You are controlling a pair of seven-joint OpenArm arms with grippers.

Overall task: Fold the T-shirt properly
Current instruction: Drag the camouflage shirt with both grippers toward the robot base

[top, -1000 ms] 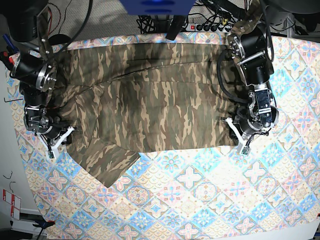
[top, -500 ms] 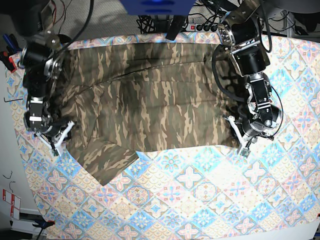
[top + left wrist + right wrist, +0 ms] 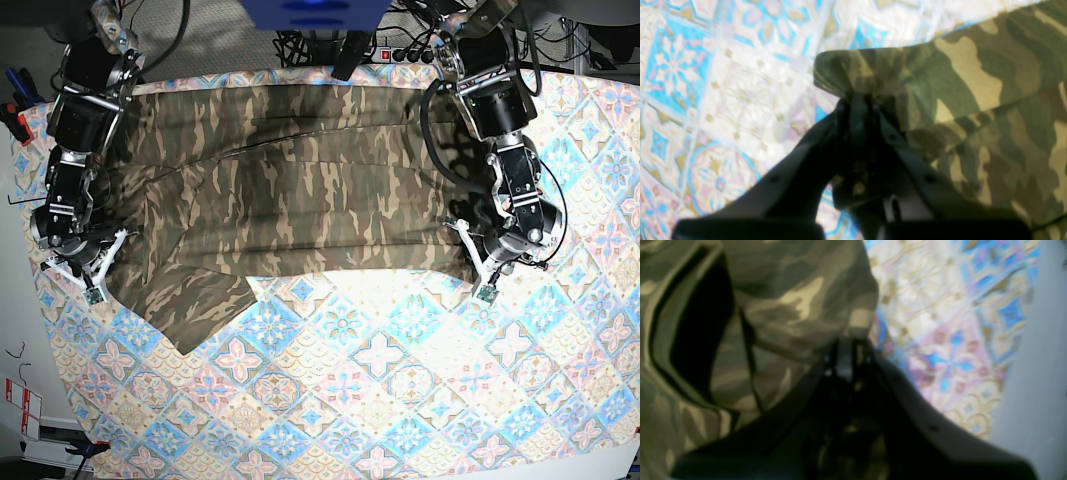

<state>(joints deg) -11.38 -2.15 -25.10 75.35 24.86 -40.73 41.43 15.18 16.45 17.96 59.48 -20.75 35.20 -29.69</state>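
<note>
Spread flat on the table (image 3: 400, 400), over a blue-and-pink patterned tablecloth (image 3: 560, 130): the T-shirt (image 3: 290, 190), filling the upper half of the base view. Long axis running from 9 o'clock to 3 o'clock. One sleeve or corner jutting out toward 7 o'clock as a pointed flap. Near edge stretched almost straight between the two claws.

No brand, label or readable writing anywhere on the cloth.

Woodland camouflage in olive, brown and tan; soft, with shallow folds and a long diagonal crease across the upper part. In the right wrist view, a plain tan-olive band edging a dark opening at 9 o'clock.

Left claw (image 3: 858, 100) pressed together, pinching a bunched corner of the T-shirt, seen at 3 o'clock in the base view (image 3: 478, 272). Cloth lifted into a small rounded hump just above the tips, tablecloth showing to 9 o'clock of it.

Right claw (image 3: 845, 351) likewise pressed together on a fold of the T-shirt at its edge, at 9 o'clock in the base view (image 3: 85, 275), with tablecloth visible toward 2 o'clock of the tips. Picture there blurred.
</note>
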